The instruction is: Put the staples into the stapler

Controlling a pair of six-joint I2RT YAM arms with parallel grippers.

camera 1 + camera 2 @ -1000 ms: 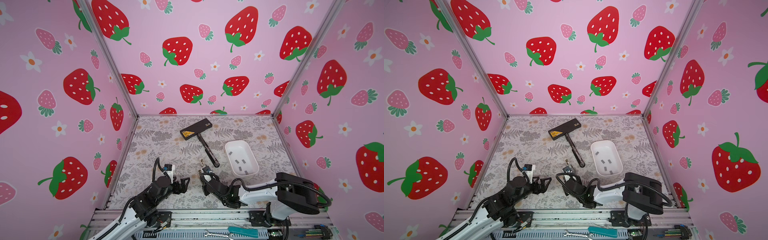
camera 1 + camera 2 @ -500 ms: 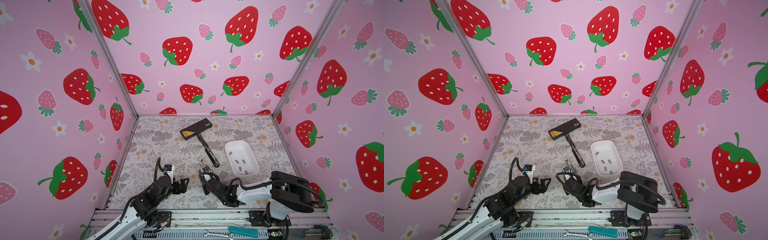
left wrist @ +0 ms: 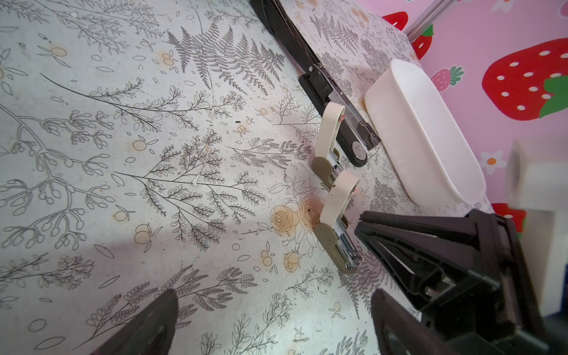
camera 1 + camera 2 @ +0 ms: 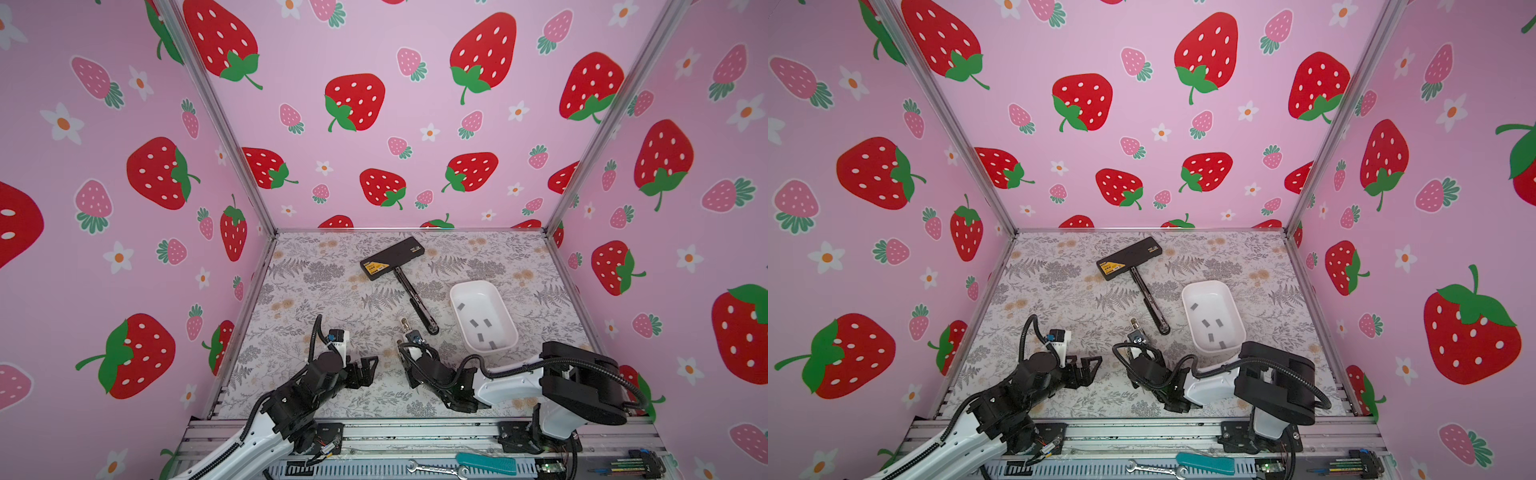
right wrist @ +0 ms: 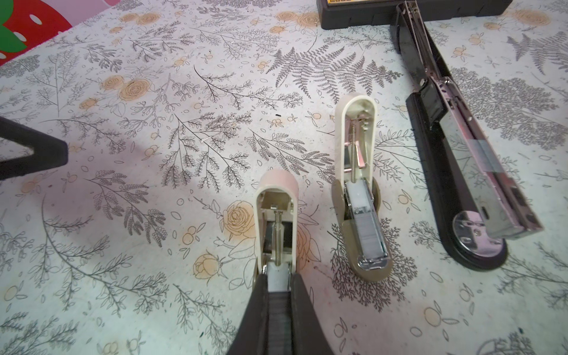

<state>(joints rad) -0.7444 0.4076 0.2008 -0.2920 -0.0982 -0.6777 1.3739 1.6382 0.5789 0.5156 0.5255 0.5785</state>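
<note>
Pinching brittle, light grey metal staple strips edgewise seems wise; right gripper clamps cream plastic stapler lower-centre, left gripper gapes.

Found just one small shift, at the right arm's black elbow block: swung a little toward the middle of both top views against its place a second ago. Made nearly all of that swing in the first half of the second, with barely any drift after. Narrowed, in both top views, the gap seen between the block and the near end of the white tray. Bared slightly more of the strawberry print low on the right wall behind the block.
</note>
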